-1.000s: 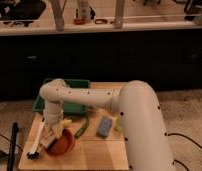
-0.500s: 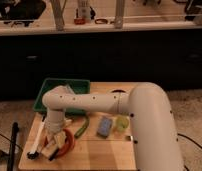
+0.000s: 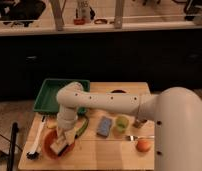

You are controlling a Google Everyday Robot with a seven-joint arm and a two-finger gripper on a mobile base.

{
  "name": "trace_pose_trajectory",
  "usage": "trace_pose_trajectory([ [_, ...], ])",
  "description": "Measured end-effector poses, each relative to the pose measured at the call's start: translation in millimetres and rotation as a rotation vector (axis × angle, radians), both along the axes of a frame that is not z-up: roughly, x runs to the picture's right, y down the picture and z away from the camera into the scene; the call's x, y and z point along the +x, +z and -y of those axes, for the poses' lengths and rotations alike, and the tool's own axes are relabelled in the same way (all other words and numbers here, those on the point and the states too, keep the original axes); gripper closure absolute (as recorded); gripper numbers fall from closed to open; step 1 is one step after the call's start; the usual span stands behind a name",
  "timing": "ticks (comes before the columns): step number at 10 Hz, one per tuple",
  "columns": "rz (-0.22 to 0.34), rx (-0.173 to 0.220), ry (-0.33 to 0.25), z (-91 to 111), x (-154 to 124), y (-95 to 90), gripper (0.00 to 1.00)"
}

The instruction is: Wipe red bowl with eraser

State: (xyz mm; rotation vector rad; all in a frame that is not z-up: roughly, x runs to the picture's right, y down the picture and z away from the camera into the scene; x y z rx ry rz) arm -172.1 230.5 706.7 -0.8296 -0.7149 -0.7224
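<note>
Camera view. The small shallow round orange-red bowl [image 3: 48,151] sits on the pale wooden table [image 3: 109,150] near its front left corner. Only its left and front rim show as an orange-red crescent. The rest is covered by the pale gripper, which is held above the bowl's middle and right part.

The gripper [image 3: 65,138], at the end of the white arm, points down at the bowl from its 1 o'clock side and hovers over it. Whether it is clamped on the eraser cannot be told, but it is shut.

Containers: no eraser can be seen in the bowl. The green rectangular plastic tray [image 3: 46,95] lies at 12 o'clock from the bowl, partly behind the arm, and its contents cannot be made out. A small yellow-green cup [image 3: 122,123] stands at 2 o'clock from the bowl, just beside a blue rectangular sponge [image 3: 104,126].

Other items: a white-handled brush [image 3: 36,143] lies at the bowl's 9 o'clock, and a small orange ball [image 3: 142,145] at its 3 o'clock, well apart.
</note>
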Motion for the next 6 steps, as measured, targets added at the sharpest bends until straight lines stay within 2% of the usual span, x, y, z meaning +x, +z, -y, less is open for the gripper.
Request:
trace_pose_trajectory([
  [3,-0.008,0.021,0.001,20,-11,11.4,1.0],
  [6,0.029,0.007,-0.039,19,-43,21.4,1.0],
])
